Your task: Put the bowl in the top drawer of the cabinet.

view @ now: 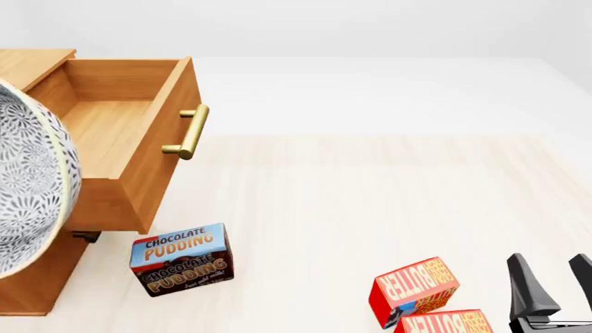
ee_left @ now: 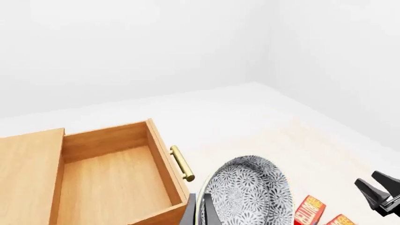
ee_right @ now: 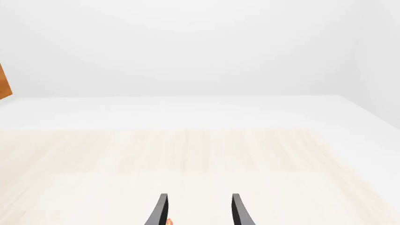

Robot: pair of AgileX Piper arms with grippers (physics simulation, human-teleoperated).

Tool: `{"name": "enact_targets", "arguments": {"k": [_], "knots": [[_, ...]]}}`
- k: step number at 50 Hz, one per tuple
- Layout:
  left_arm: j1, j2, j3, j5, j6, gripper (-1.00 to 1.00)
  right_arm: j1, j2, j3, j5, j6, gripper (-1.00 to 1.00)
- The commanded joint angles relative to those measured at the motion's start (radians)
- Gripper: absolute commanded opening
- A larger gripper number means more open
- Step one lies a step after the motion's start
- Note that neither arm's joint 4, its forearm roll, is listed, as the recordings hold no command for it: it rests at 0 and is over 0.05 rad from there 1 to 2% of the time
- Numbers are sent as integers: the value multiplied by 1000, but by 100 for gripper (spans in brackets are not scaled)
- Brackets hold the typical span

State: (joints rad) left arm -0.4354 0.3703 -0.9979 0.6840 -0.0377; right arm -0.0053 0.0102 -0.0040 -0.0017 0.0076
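Looming at the front view's left edge, the bowl (view: 28, 184) hangs tilted in my left gripper (ee_left: 203, 211), clamped on its rim so I can carry it beside the pulled-out top drawer (view: 116, 128). My right gripper (view: 550, 284) rests parted, clear.

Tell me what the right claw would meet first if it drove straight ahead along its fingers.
Probably nothing nearby. In its wrist view the right claw points, fingers apart, over bare pale wooden tabletop toward white floor and wall. The light-brown wooden cabinet only clips that view's edge, off the line. Depth is unclear.
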Motion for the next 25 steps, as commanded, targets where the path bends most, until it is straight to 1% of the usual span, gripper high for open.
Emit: {"name": "enact_targets", "arguments": {"k": [1,2,4,5,7,8,13,17,18,19,21,25], "knots": [[34,63,-57,-23,-34,-100,0,0,0,0,0,100],[42,87,-68,-31,-45,-100,0,0,0,0,0,100],[43,94,-74,-36,-45,-100,0,0,0,0,0,100],[50,113,-84,-35,-70,-100,0,0,0,0,0,100],[57,129,-100,-42,-61,-100,0,0,0,0,0,100],[68,142,-112,-44,-77,-100,0,0,0,0,0,100],[97,176,-147,-52,-86,-100,0,0,0,0,0,100],[136,203,-180,-52,-116,-100,0,0,0,0,0,100],[132,211,-187,-62,-104,-100,0,0,0,0,0,100],[152,214,-189,-58,-117,-100,0,0,0,0,0,100],[151,220,-193,-62,-118,-100,0,0,0,0,0,100],[192,244,-205,-67,-121,-100,0,0,0,0,0,100]]}}
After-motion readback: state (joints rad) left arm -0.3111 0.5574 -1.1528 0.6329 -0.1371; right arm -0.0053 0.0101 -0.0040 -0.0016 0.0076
